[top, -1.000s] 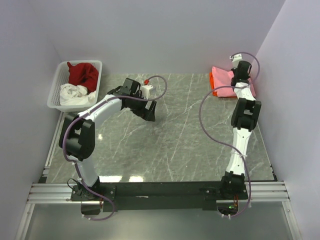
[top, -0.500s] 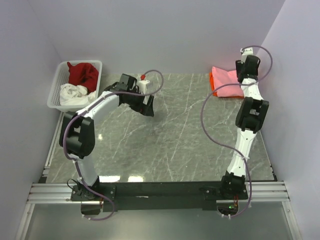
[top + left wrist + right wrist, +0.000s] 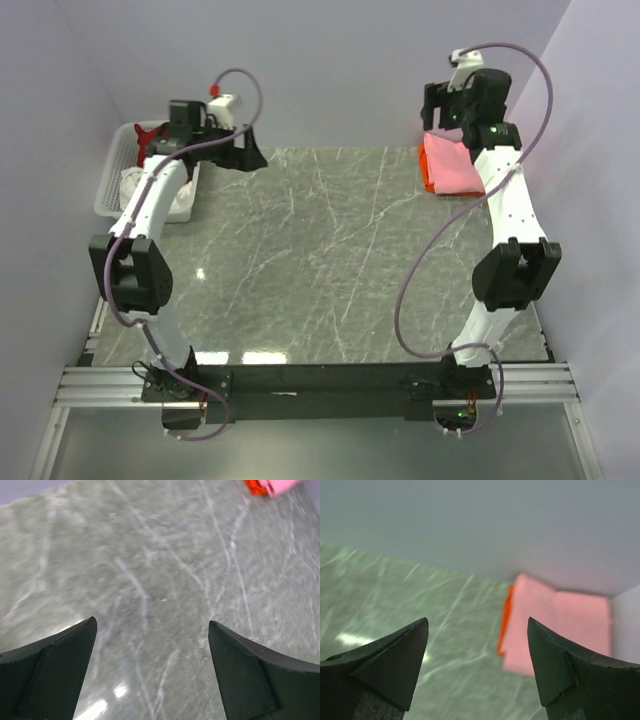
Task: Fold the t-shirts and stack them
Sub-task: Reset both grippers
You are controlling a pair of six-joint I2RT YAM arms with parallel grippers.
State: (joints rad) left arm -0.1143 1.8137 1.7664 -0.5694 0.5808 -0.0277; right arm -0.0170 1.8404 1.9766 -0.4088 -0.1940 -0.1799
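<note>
Both arms have lifted and swung toward the far wall since a second ago: the left one has left the middle of the bench [image 3: 320,260] and gone over to the basket [image 3: 106,196], and the right one has risen off the pink t-shirt [image 3: 455,165].

Four t-shirts are in sight. Two lie stacked in the far right corner of the bench, the pink t-shirt folded flat on top and the orange t-shirt [image 3: 425,172] showing only as a thin edge along its left side. The other two sit crumpled in the basket at the far left: the dark red t-shirt [image 3: 150,142] at the far end and the white t-shirt [image 3: 130,183] nearer, both partly hidden by the left arm.

That arm stretches up along the left side of the bench, its forearm crossing above the basket. The left gripper [image 3: 152,624] points out over bare marble, jaws spread wide and holding nothing. The right arm stands tall, elbow low and wrist high. The right gripper [image 3: 477,622] hangs in the air above the near left corner of the stack, jaws likewise wide apart and empty, clear of the cloth.
</note>
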